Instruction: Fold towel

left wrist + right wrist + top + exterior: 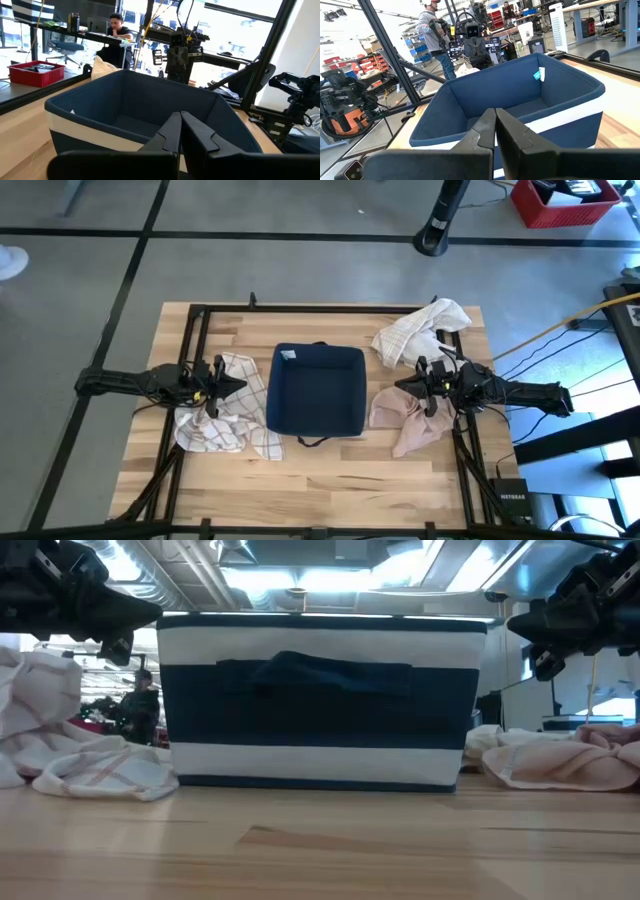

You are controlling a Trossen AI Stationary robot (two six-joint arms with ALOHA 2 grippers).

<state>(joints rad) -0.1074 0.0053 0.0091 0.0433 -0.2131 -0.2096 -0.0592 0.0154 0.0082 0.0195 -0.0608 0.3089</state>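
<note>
A navy fabric basket (318, 388) with white bands stands in the table's middle. Crumpled towels lie around it: a checked white one (228, 425) on the left, a pink one (410, 418) on the right, and a white one (420, 332) at the far right. My left gripper (240, 385) hovers shut above the checked towel, pointing level at the basket. My right gripper (398, 387) hovers shut above the pink towel, pointing level at the basket from the other side. In both wrist views the closed fingers (181, 131) (495, 129) aim at the basket's open top.
A black frame (200, 315) runs around the table's edges. Bare wood lies along the table's near edge (320, 490). People stand in the room beyond the table, seen in the wrist and low views.
</note>
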